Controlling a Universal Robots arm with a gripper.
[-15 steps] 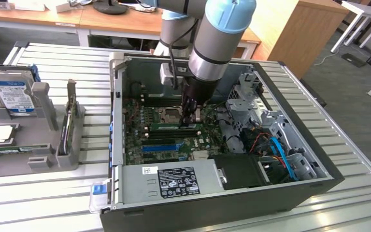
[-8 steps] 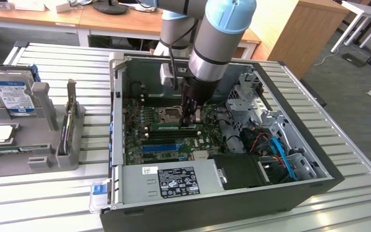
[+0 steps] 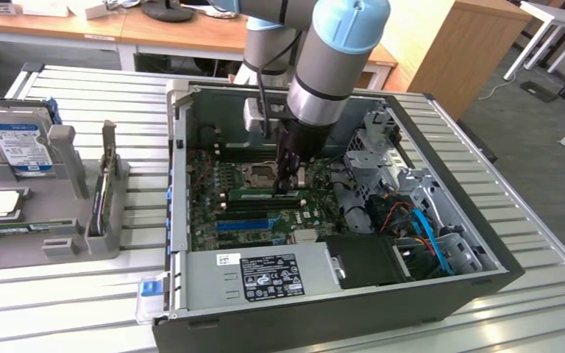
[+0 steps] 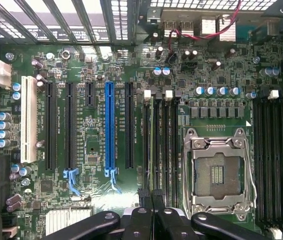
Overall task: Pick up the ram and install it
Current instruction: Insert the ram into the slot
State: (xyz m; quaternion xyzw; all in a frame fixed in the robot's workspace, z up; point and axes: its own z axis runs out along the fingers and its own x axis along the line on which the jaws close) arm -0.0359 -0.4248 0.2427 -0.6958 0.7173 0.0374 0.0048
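Gripper clenched shut right over the ram seated upright on the motherboard; CPU socket just beside it, blue slot farther off. Power supply label unreadable.

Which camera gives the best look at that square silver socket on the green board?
The wrist view: it faces the socket head-on, showing its metal frame and the contacts inside. The exterior view shows the socket at a slant, as a little dark square with a pale rim.
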